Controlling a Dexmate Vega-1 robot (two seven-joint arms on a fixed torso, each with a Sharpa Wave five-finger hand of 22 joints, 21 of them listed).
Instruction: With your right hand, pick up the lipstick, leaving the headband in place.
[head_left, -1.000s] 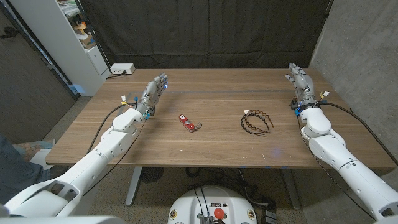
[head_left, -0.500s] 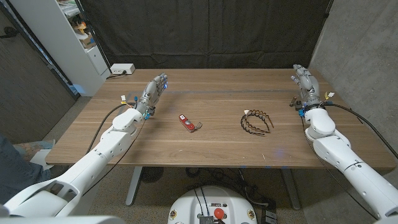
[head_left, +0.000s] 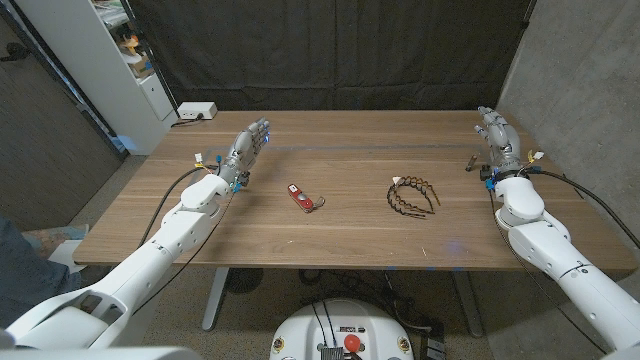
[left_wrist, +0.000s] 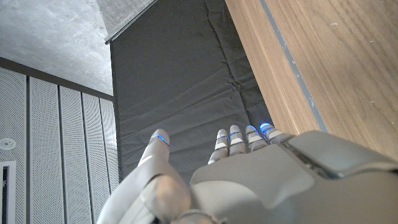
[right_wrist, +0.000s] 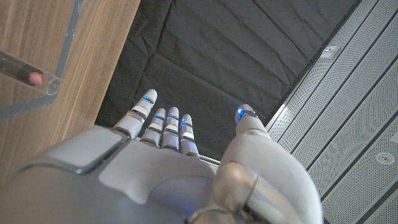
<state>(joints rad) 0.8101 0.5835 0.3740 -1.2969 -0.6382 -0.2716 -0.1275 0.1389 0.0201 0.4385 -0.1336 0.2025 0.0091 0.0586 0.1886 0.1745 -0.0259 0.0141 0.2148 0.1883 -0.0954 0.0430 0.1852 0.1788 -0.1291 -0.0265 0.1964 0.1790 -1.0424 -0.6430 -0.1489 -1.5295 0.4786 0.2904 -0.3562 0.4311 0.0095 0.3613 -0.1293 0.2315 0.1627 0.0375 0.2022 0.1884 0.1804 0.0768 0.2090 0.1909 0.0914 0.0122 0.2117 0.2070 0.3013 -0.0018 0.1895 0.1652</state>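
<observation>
Clear, pink-tipped lipstick lies on the wooden tabletop (head_left: 350, 235) right of the black toothed headband (head_left: 412, 194), ungrasped; the right hand (head_left: 499, 142), fingers spread and empty, need not, I judge, reach over the headband.

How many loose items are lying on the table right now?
4: a red gadget left of centre, a dark headband right of centre, a lipstick beside the right hand, and a white box with a cable at the far left corner. Nothing seems hidden.
</observation>
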